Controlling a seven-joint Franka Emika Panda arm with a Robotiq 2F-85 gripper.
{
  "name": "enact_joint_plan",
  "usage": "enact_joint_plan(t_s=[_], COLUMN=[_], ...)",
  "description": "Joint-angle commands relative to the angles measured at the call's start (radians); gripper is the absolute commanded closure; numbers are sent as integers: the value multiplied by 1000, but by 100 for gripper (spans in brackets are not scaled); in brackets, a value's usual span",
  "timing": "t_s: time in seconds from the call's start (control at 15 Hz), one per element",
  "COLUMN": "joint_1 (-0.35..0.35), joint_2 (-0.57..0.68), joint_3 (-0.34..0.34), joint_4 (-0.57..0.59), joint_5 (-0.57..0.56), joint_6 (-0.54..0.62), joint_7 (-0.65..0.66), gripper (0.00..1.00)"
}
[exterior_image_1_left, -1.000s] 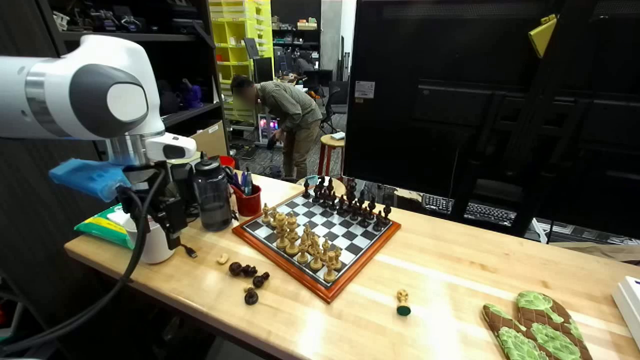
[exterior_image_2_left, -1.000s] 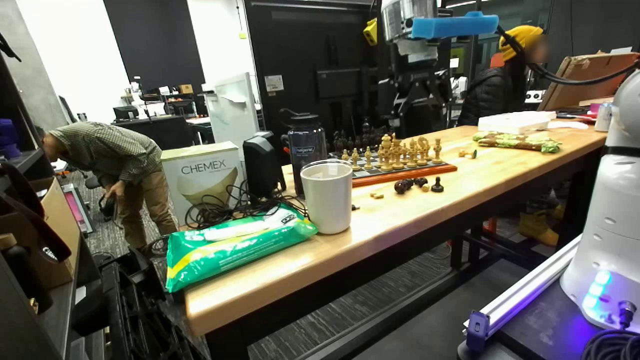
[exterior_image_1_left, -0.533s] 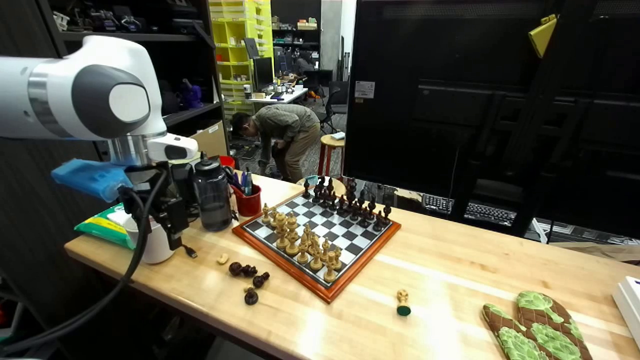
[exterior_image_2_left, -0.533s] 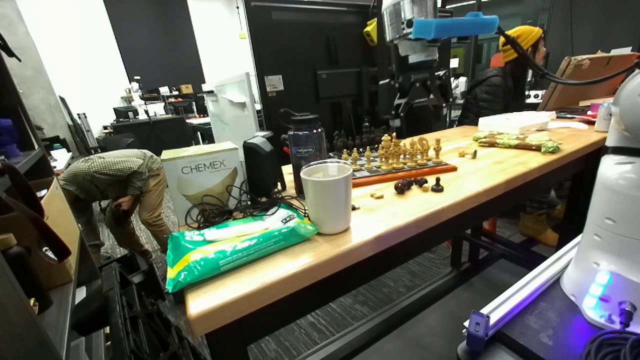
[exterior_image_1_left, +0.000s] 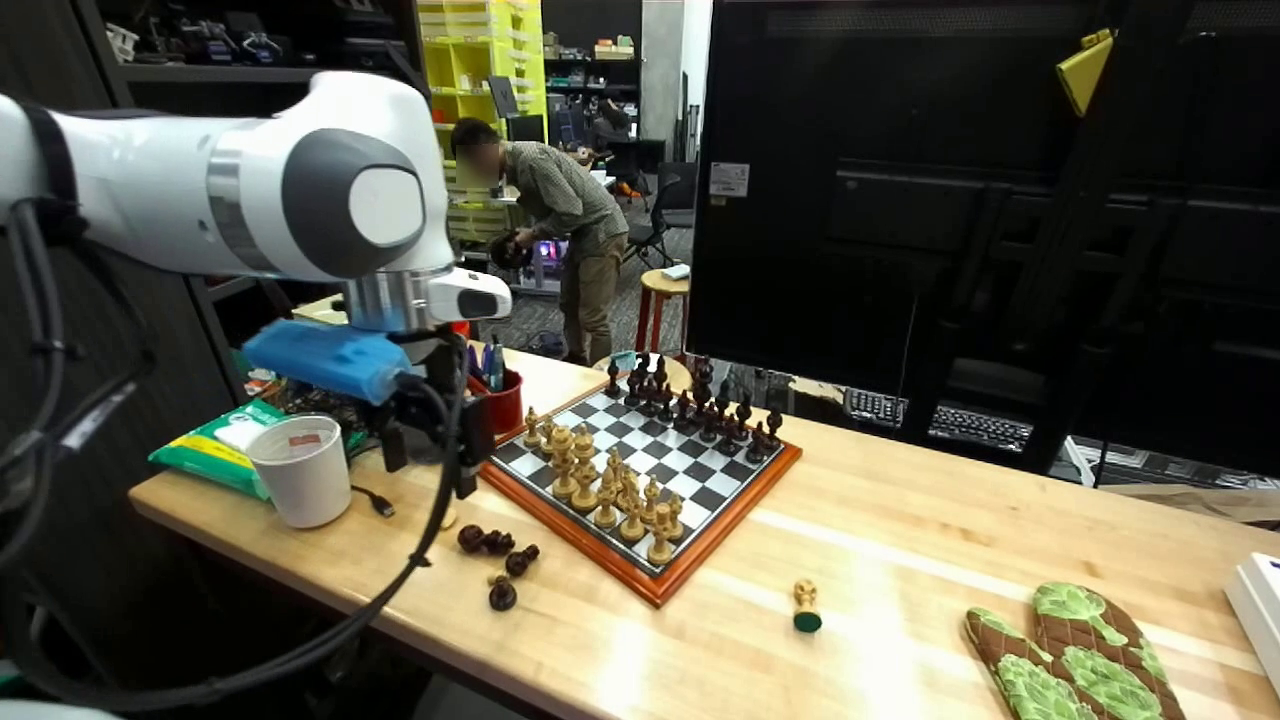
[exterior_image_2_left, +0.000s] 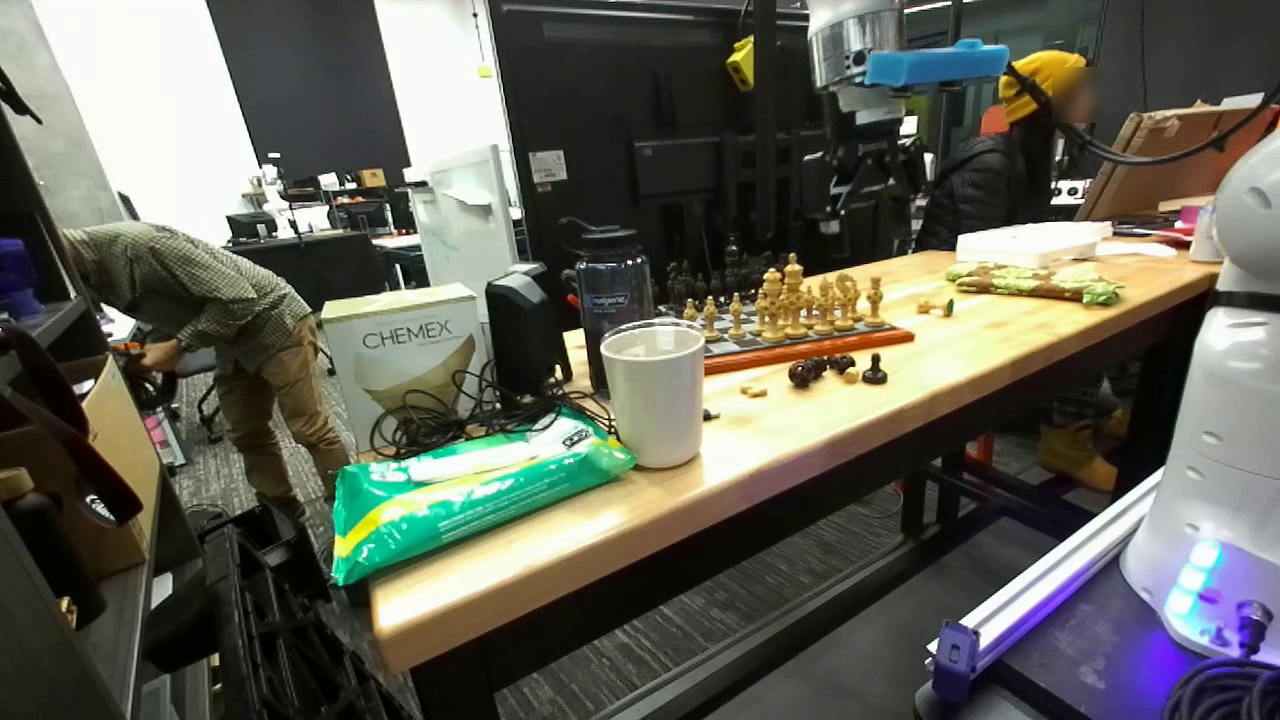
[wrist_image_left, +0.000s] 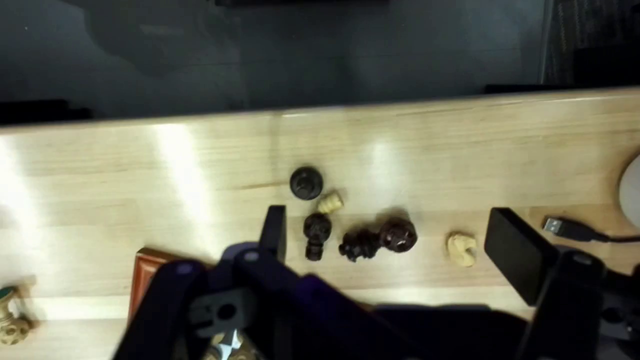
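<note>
A dark chess piece (wrist_image_left: 369, 242) lies on the desk (wrist_image_left: 440, 170), long axis sideways in the wrist view, broad end right, seen between the widely parted fingers (wrist_image_left: 520, 257) of the hand (wrist_image_left: 390, 240). In an exterior view, the hand has shifted from the white cup (exterior_image_1_left: 308, 485) toward the chessboard (exterior_image_1_left: 715, 528).

This looks like a robotics lab. In an exterior view, a robot arm (exterior_image_1_left: 265, 190) hangs over a wooden table (exterior_image_1_left: 900, 510) from ten o'clock, with yellow shelves (exterior_image_1_left: 515, 60) at eleven and keyboards (exterior_image_1_left: 980, 428) at three. In an exterior view, a whiteboard (exterior_image_2_left: 465, 220) stands at ten o'clock.
</note>
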Motion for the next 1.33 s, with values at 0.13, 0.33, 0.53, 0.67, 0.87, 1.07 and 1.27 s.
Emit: enact_joint_plan(t_s=[0.13,0.33,0.53,0.67,0.87,1.07,1.27], joint_1=[-74,-100,-103,-101,-99,-107,-127], joint_2=[19,54,25,25,25,42,119], joint_3=[-187,-272,-255,-250,-239,-247,-296], joint_4=[69,141,97,91,90,99,137], joint_5=[-111,-145,-124,-124,-125,-133,-163], joint_6=[26,1,24,24,24,26,32], joint_7=[-288,-416,-372,-371,-366,-369,-435], gripper=[0,0,0,0,0,0,0])
